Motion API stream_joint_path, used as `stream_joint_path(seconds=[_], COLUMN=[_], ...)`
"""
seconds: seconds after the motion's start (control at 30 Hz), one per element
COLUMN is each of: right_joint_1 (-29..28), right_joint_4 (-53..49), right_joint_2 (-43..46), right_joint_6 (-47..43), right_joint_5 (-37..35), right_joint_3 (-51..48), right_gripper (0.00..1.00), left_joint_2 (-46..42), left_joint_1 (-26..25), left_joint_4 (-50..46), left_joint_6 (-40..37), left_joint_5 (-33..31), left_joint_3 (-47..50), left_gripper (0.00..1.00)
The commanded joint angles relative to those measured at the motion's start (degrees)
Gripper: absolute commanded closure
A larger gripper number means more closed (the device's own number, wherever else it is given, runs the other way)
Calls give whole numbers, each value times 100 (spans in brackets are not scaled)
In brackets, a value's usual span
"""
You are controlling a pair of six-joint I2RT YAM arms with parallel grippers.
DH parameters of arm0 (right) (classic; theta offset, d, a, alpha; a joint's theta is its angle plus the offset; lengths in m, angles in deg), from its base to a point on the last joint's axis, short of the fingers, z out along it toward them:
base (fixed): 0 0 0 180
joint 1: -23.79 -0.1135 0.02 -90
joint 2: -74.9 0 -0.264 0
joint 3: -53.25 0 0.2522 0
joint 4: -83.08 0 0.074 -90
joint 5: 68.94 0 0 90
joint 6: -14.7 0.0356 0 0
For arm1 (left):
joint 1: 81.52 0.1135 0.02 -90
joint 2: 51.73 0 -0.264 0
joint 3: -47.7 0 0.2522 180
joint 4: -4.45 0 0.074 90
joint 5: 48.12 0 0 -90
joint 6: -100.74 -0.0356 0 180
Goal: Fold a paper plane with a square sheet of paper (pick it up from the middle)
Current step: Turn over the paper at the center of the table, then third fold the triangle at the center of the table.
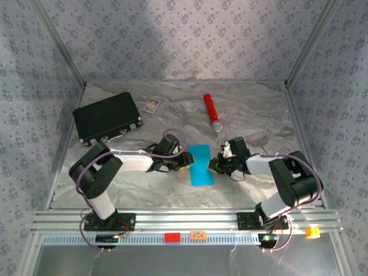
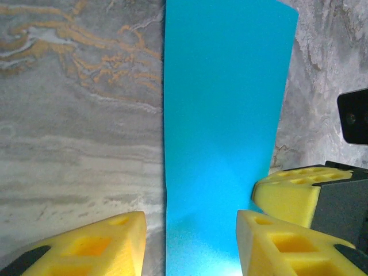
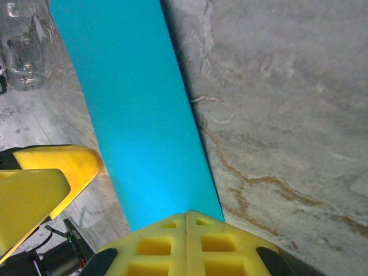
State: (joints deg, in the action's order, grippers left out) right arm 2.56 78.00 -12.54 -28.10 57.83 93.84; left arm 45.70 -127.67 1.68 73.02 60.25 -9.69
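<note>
The square sheet of paper lies flat on the marble table as a bright cyan strip, folded to about half its width. My left gripper sits low at its left edge, open; in the left wrist view the yellow pads straddle that edge without touching it, one pad off the strip and the other over it. My right gripper is at the paper's right edge. Its pads are pressed together, and the shut tips rest on the edge of the paper. No paper plane shape shows.
A black rectangular case lies at the back left, with a small white card beside it. A red cylinder lies behind the paper. Patterned walls enclose the table on three sides.
</note>
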Motion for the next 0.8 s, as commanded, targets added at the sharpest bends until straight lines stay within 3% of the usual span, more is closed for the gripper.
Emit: stream_joint_path(seconds=[0.0,0.77], right_joint_1=[59,80], right_joint_4=[-516,-500], right_joint_2=[-150,-162], right_joint_6=[83,118], right_joint_5=[-566,-575], right_joint_3=[-187,-204], right_gripper=[93,93], left_joint_2=[-164,539], left_joint_1=[-31,-96], left_joint_4=[-237,-211], left_joint_6=[179,206], left_joint_5=[-64,579], left_joint_3=[59,-447], left_gripper=[56,62])
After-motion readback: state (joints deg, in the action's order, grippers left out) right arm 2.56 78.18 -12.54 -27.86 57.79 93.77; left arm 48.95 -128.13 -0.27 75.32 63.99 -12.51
